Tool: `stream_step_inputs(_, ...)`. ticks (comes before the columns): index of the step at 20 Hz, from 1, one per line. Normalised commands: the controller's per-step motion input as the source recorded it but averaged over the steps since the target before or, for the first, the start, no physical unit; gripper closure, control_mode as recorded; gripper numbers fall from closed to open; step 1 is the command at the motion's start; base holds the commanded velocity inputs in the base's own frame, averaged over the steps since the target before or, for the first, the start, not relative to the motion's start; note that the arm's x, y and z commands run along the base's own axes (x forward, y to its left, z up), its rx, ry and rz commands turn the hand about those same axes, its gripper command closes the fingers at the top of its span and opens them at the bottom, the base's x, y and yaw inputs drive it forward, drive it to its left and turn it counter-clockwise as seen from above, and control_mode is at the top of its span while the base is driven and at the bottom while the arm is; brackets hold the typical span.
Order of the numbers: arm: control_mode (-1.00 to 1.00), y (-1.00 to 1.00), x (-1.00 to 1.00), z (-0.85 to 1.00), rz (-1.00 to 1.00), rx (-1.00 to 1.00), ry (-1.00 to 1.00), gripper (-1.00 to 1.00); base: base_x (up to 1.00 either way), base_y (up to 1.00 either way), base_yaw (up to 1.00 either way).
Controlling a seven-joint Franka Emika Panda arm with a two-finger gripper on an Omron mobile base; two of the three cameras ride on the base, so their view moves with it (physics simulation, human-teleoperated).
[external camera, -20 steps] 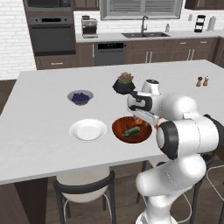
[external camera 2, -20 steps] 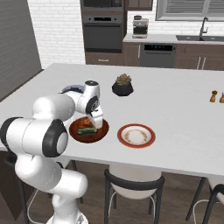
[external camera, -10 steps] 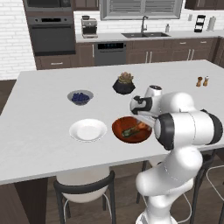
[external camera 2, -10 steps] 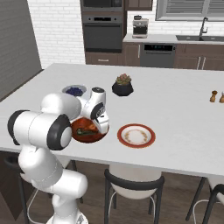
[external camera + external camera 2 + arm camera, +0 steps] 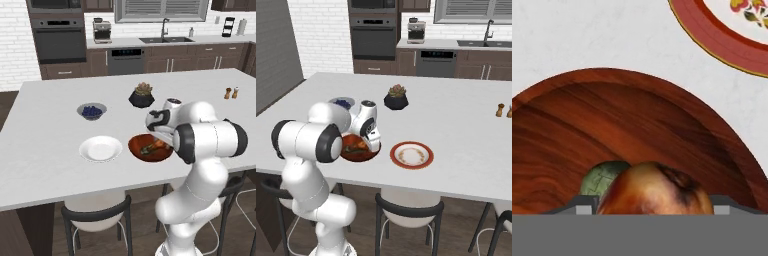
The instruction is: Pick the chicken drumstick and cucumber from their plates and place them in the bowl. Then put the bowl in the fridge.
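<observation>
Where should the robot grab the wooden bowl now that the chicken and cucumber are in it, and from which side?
Probably the rim of the bowl, taken from above with one finger inside and one outside. The bowl is wide and shallow, too broad to span. The drumstick and cucumber lie on its floor, so a bare stretch of rim, like the side facing the white plate, looks safest.

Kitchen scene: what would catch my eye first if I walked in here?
The big white robot arm bending over the pale counter, its gripper low over a reddish-brown wooden bowl. In that bowl lie a golden-brown chicken drumstick and a dark green cucumber piece. A plain white plate and a red-rimmed plate flank it.
</observation>
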Motion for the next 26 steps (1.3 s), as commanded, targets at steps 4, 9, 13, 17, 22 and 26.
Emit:
stream_step_inputs(4,-1.0,0.2,0.05,-0.05,0.0,0.0,0.0,-1.0,0.0,0.0,0.0)
stream_step_inputs(9,-1.0,0.09,-0.17,-0.03,0.0,0.0,0.0,-1.0,0.0,0.0,0.0)
stream_step_inputs(13,-1.0,0.0,-0.55,0.0,0.0,0.0,0.0,-1.0,0.0,0.0,0.0)
stream_step_inputs(17,-1.0,0.0,-0.73,0.0,0.0,0.0,0.0,-1.0,0.0,0.0,0.0)
stream_step_inputs(22,-1.0,0.0,-0.17,0.09,0.0,0.0,0.0,-1.0,0.0,0.0,0.0)
stream_step_inputs(26,-1.0,0.0,0.1,0.59,0.0,0.0,0.0,-1.0,0.0,0.0,0.0)
